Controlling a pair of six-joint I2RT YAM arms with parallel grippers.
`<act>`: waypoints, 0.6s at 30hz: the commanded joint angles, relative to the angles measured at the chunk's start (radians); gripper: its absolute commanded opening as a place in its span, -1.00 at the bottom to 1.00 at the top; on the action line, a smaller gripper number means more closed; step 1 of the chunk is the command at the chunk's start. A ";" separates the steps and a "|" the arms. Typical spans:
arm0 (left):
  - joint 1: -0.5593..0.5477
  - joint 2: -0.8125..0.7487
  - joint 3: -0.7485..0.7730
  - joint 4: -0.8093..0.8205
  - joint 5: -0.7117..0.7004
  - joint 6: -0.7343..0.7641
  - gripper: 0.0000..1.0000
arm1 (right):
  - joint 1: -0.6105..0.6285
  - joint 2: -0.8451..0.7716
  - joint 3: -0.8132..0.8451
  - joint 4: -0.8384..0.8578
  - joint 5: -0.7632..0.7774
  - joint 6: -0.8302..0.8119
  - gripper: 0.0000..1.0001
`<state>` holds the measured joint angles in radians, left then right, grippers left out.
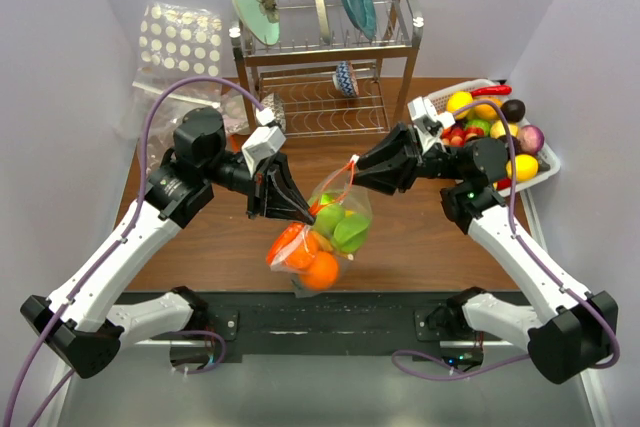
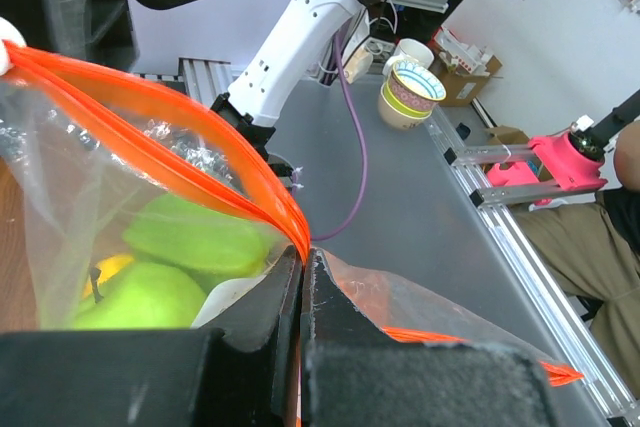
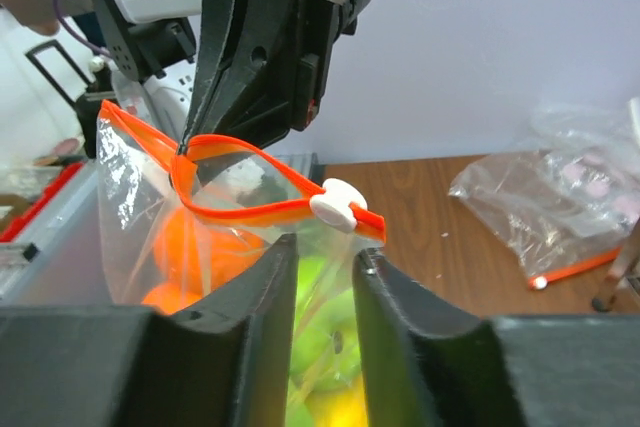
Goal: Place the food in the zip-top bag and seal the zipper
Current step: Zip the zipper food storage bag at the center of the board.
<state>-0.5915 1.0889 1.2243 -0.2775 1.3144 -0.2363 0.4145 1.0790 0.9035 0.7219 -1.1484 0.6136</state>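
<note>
The zip-top bag [image 1: 332, 232] hangs in the air between my grippers, its clear film holding the food: orange pieces [image 1: 318, 269] low down and green ones [image 1: 348, 231] above. My left gripper [image 1: 303, 211] is shut on the orange-red zipper [image 2: 200, 137] partway along, its jaws pressed together on the strip [image 2: 303, 262]. My right gripper [image 3: 325, 247] is slightly open and straddles the bag film just under the white slider [image 3: 335, 205], near the zipper's right end [image 1: 350, 163]. The mouth gapes between slider and left gripper. Green and yellow food [image 3: 330, 367] shows through the film.
A white basket [image 1: 548, 161] with several more toy fruits stands at the right. A dish rack [image 1: 330, 57] with plates stands at the back, a dotted clear bag [image 1: 180, 42] at the back left. A small clear pouch [image 3: 560, 207] lies on the brown table.
</note>
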 commanded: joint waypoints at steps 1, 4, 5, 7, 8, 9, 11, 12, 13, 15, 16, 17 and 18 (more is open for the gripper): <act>-0.005 -0.007 0.001 0.054 0.032 -0.020 -1.00 | 0.007 -0.014 0.032 -0.018 -0.007 -0.014 -0.83; -0.005 -0.007 0.000 0.022 0.022 0.006 -1.00 | 0.007 -0.031 0.029 -0.067 0.013 -0.037 -1.00; -0.005 -0.006 -0.002 0.006 0.004 0.034 -1.00 | 0.006 -0.046 0.031 -0.094 0.021 -0.069 -1.00; -0.004 -0.001 -0.003 -0.049 -0.033 0.066 -1.00 | 0.007 -0.068 0.031 -0.191 0.076 -0.106 -1.00; -0.004 0.002 -0.003 -0.074 -0.103 0.101 -1.00 | 0.007 -0.089 0.035 -0.244 0.107 -0.171 -1.00; -0.004 0.014 -0.002 -0.100 -0.151 0.120 -1.00 | 0.007 -0.099 0.041 -0.365 0.151 -0.205 -1.00; -0.005 0.034 -0.006 -0.161 -0.281 0.149 -1.00 | 0.007 -0.116 0.044 -0.458 0.287 -0.274 -1.00; -0.004 0.061 -0.008 -0.178 -0.331 0.153 -1.00 | 0.007 -0.128 0.040 -0.520 0.332 -0.288 -1.00; -0.005 0.075 -0.006 -0.208 -0.381 0.158 -1.00 | 0.007 -0.132 0.023 -0.539 0.369 -0.294 -1.00; -0.004 0.123 -0.011 -0.229 -0.516 0.161 -1.00 | 0.007 -0.134 -0.009 -0.574 0.449 -0.296 -1.00; -0.004 0.138 -0.011 -0.244 -0.555 0.161 -1.00 | 0.007 -0.131 -0.021 -0.582 0.472 -0.290 -1.00; -0.004 0.152 -0.012 -0.247 -0.625 0.160 -1.00 | 0.007 -0.126 -0.037 -0.582 0.490 -0.267 -1.00; -0.004 0.176 -0.017 -0.246 -0.651 0.157 -1.00 | 0.009 -0.110 -0.073 -0.575 0.499 -0.255 -1.00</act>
<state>-0.5968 1.2030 1.2171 -0.4686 0.9291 -0.1085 0.4187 0.9554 0.8898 0.2279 -0.7940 0.3702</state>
